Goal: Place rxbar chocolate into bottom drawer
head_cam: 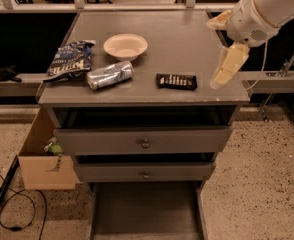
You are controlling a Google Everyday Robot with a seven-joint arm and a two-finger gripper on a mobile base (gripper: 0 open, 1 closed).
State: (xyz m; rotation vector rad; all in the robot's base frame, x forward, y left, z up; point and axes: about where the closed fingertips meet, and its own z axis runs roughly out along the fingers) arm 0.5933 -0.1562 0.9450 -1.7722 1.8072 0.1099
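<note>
The rxbar chocolate, a small flat black wrapper with white lettering, lies on the grey cabinet top near its front edge, right of centre. The bottom drawer is pulled out below the two knobbed drawers, and its flat grey floor is bare. My gripper, with cream fingers, hangs over the right end of the cabinet top, just right of the bar and slightly above it. It is open and holds nothing.
A crushed silver can, a white bowl and a dark-blue chip bag sit on the left half of the top. A cardboard box stands left of the cabinet. Cables lie on the floor.
</note>
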